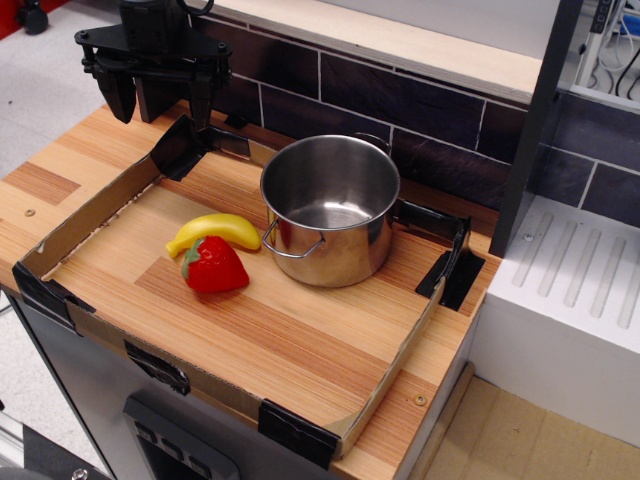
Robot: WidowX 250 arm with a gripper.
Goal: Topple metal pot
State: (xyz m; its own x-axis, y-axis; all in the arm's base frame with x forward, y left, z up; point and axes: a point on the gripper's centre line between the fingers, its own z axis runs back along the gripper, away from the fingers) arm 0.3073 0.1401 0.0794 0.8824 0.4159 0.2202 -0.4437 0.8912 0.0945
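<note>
The metal pot (330,210) stands upright on the wooden counter, shiny steel, empty, with a thin wire loop handle facing the front left and another at the back. My black gripper (160,100) hangs at the back left, above the corner of the cardboard border, well apart from the pot. Its two fingers (122,95) point down with a wide gap between them, open and holding nothing.
A toy banana (213,231) and a toy strawberry (213,265) lie just left of the pot. A low cardboard border (100,205) taped with black corners rings the work area. A dark tile wall (400,100) runs behind; a white sink drainer (570,280) sits right.
</note>
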